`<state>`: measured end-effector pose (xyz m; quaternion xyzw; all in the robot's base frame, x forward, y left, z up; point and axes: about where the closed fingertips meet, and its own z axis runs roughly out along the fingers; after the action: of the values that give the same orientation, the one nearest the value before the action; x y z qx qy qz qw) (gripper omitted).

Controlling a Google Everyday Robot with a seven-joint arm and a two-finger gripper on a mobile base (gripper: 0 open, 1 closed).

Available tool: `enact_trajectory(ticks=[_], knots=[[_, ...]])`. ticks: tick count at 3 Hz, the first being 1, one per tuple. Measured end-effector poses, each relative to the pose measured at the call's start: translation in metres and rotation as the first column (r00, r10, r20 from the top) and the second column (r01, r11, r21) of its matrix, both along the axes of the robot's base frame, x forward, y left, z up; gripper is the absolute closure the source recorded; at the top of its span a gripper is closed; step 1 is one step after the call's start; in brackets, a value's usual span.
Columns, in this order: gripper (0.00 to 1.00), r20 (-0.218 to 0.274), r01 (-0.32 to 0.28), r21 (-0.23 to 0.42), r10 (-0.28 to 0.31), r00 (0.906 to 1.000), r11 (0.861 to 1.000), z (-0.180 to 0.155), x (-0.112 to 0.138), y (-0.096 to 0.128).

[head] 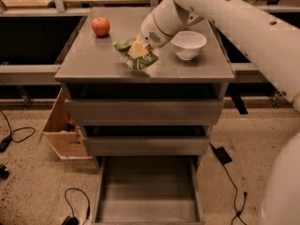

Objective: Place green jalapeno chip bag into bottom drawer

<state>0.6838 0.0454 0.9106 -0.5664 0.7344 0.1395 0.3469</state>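
Observation:
The green jalapeno chip bag [142,60] is crumpled near the middle of the grey cabinet top [93,64]. My gripper [137,49] comes in from the upper right and is shut on the bag's upper part, its pale fingers [136,47] pressed into the foil. The bag sits at or just above the surface. The bottom drawer [147,193] is pulled open below, and its plain grey floor is bare. The two drawers above it are less far out.
A red apple [101,26] sits at the back left of the cabinet top. A white bowl [188,44] stands right of the bag. A cardboard box [63,130] leans at the cabinet's left. Cables [77,203] lie on the floor.

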Motion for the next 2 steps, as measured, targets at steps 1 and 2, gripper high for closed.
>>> enact_trajectory(ticks=[1,2], knots=[[1.00,-0.033,0.013,-0.070,-0.015,0.9994,0.997,0.020,-0.050,-0.033],[1.00,-0.085,0.043,-0.060,-0.048,0.9952,0.997,0.014,-0.096,-0.062]])
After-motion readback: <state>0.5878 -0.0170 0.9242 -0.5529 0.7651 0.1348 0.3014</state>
